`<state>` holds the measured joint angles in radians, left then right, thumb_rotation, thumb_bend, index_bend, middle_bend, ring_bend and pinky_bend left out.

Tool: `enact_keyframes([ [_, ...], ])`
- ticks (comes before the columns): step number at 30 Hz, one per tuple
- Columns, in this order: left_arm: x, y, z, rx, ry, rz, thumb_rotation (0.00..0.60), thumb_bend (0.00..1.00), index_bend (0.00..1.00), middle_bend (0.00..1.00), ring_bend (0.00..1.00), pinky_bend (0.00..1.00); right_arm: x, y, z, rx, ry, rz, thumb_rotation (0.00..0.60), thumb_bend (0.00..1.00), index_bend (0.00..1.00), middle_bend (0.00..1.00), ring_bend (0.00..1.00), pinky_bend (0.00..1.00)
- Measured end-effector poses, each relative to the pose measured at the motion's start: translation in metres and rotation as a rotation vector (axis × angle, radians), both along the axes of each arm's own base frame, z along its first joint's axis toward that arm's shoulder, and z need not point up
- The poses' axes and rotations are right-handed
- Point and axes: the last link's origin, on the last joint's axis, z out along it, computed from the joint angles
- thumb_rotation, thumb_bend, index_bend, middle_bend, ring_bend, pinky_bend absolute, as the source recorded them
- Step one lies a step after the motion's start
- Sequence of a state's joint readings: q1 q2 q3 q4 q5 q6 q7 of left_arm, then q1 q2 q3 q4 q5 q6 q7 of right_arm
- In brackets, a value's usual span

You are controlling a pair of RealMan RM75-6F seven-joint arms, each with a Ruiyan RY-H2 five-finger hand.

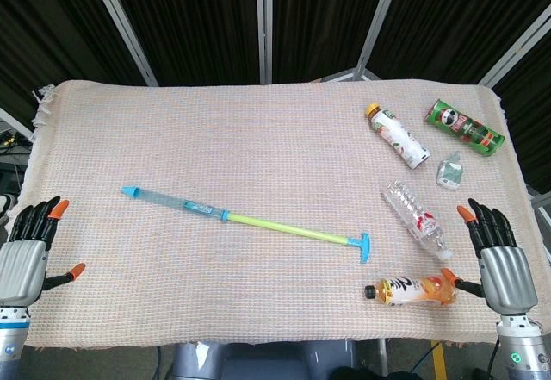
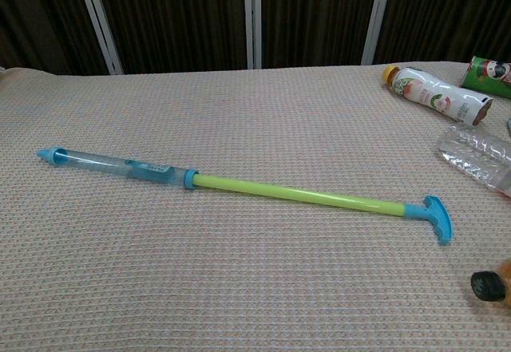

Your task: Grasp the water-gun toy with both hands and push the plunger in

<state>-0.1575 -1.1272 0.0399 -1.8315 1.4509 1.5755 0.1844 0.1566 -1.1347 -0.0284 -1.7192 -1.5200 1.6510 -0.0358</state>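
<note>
The water-gun toy [image 1: 224, 215] [image 2: 192, 179] lies flat on the cloth, its clear blue barrel [image 1: 176, 202] [image 2: 120, 166] pointing left. The yellow-green plunger rod [image 1: 284, 227] [image 2: 295, 195] is pulled far out, ending in a blue T-handle [image 1: 363, 246] [image 2: 437, 218] at the right. My left hand [image 1: 26, 251] is held above the table's near left corner, fingers spread and empty, well left of the nozzle. At the near right corner my right hand [image 1: 499, 259] is also spread and empty, right of the handle. The chest view shows neither hand.
At the right lie an orange drink bottle [image 1: 411, 289] [image 2: 489, 284], a clear plastic bottle [image 1: 417, 217] [image 2: 479, 156], a white yogurt bottle [image 1: 398, 135] [image 2: 435, 92], a green can [image 1: 463, 125] [image 2: 491, 75] and a small clear bottle [image 1: 448, 171]. A woven cloth [image 1: 258, 139] covers the table.
</note>
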Motion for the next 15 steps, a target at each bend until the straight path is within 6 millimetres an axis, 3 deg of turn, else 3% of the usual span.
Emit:
enact_keyframes([
  [7,-0.002,0.004,-0.003,-0.004,0.002,-0.016,0.600,0.00,0.00,0.00,0.00,0.00,-0.003,0.003,-0.002,-0.015,0.053,-0.003,0.600,0.00,0.00,0.00,0.00,0.00],
  [8,-0.002,0.004,-0.003,-0.004,0.001,-0.017,0.600,0.00,0.00,0.00,0.00,0.00,-0.003,0.003,-0.003,-0.013,0.059,-0.002,0.600,0.00,0.00,0.05,0.03,0.00],
  [10,-0.002,0.005,-0.002,-0.004,0.000,-0.018,0.600,0.00,0.00,0.00,0.00,0.00,-0.002,0.001,-0.006,0.001,0.060,-0.001,0.600,0.00,0.00,0.27,0.24,0.02],
  [11,-0.001,0.006,-0.002,-0.005,0.000,-0.018,0.600,0.00,0.00,0.00,0.00,0.00,-0.002,0.000,-0.008,0.010,0.058,0.000,0.600,0.00,0.00,0.46,0.45,0.12],
  [12,-0.001,0.007,-0.003,-0.007,0.000,-0.019,0.600,0.00,0.00,0.00,0.00,0.00,0.000,-0.002,-0.010,0.021,0.058,0.003,0.600,0.00,0.00,0.63,0.64,0.33],
  [13,-0.001,0.008,-0.003,-0.009,0.001,-0.019,0.600,0.00,0.00,0.00,0.00,0.00,0.002,-0.005,-0.013,0.039,0.059,0.007,0.600,0.00,0.00,0.73,0.74,0.50],
  [14,-0.001,0.009,-0.003,-0.012,0.002,-0.020,0.600,0.00,0.00,0.00,0.00,0.00,0.004,-0.009,-0.016,0.054,0.063,0.012,0.600,0.00,0.01,0.83,0.86,0.74],
  [15,-0.002,0.010,-0.004,-0.015,0.005,-0.019,0.600,0.00,0.00,0.00,0.00,0.00,0.006,-0.013,-0.019,0.071,0.068,0.019,0.600,0.00,0.03,0.90,0.92,0.90],
])
